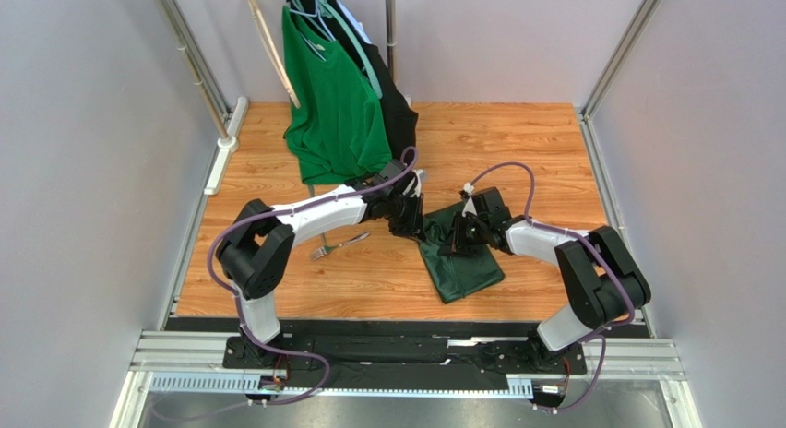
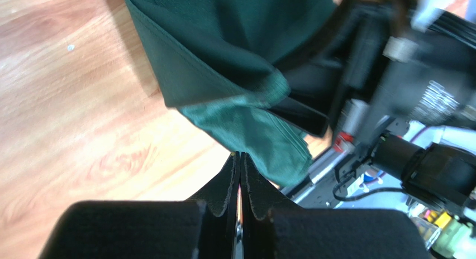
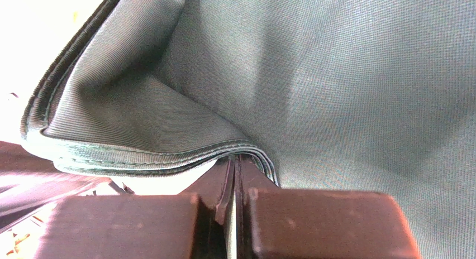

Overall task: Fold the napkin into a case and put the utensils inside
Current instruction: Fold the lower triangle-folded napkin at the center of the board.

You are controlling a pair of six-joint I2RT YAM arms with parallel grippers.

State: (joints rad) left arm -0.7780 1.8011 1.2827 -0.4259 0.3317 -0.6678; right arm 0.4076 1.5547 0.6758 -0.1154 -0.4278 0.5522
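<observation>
Napkin [image 1: 466,267] mid-desk [image 1: 517,142], far end raised: right pincer [image 3: 236,158] clamped on stacked hems, left pincer [image 2: 239,156] closed but empty beside the napkin; fork [image 1: 337,243] waits alongside.

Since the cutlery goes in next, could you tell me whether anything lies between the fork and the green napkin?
Nothing visible lies on the table between the fork and the napkin; only the left claw stands at the napkin's fork-side edge.

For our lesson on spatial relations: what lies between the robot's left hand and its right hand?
A fold of the dark green napkin fills the gap between the left hand and the right hand, which is clearest in the top view.
</observation>
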